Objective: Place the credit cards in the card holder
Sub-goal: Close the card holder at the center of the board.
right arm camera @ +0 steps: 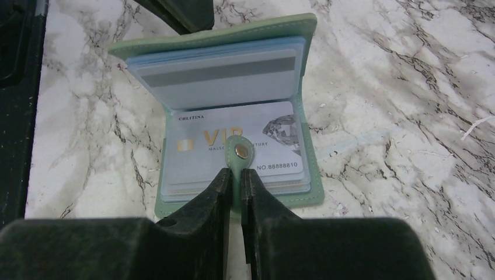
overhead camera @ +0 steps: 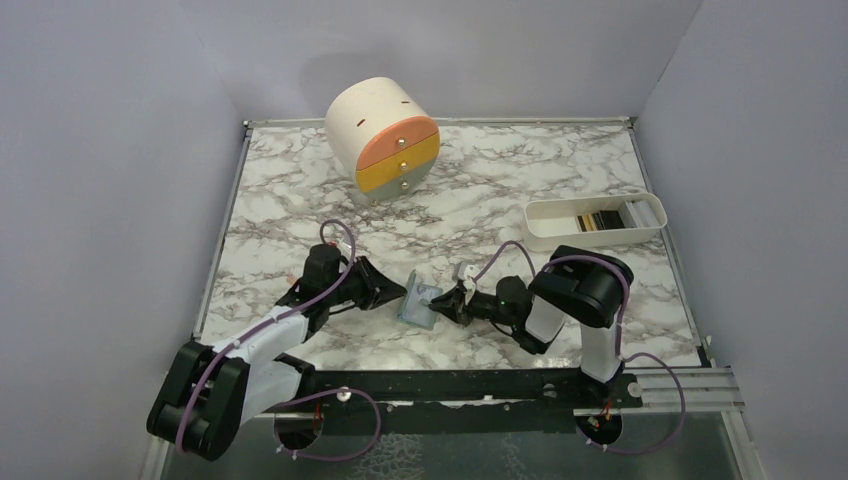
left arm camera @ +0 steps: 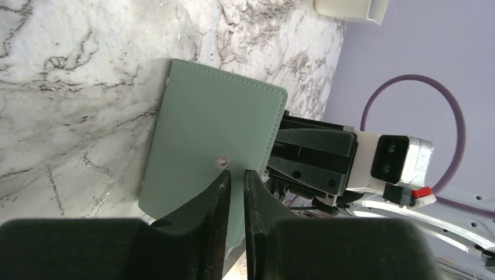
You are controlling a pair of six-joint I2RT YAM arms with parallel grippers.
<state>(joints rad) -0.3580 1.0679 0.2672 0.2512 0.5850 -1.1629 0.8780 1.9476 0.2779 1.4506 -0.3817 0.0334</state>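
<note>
Jaws of the right gripper (right arm camera: 236, 172) are clenched on the snap tab (right arm camera: 240, 150) of the small sage-green bifold card holder (right arm camera: 233, 28), which lies open on the white marble-patterned counter (overhead camera: 520, 180) between both arms. One pale grey plastic credit card (right arm camera: 198, 119) printed VIP sits in its lower sleeve, and a second card (right arm camera: 222, 73) with a grey stripe in the raised upper half. Jaws of the left gripper (left arm camera: 236, 174) stand almost together against the outer green cover (left arm camera: 210, 116); whether they pinch it cannot be told.
</note>
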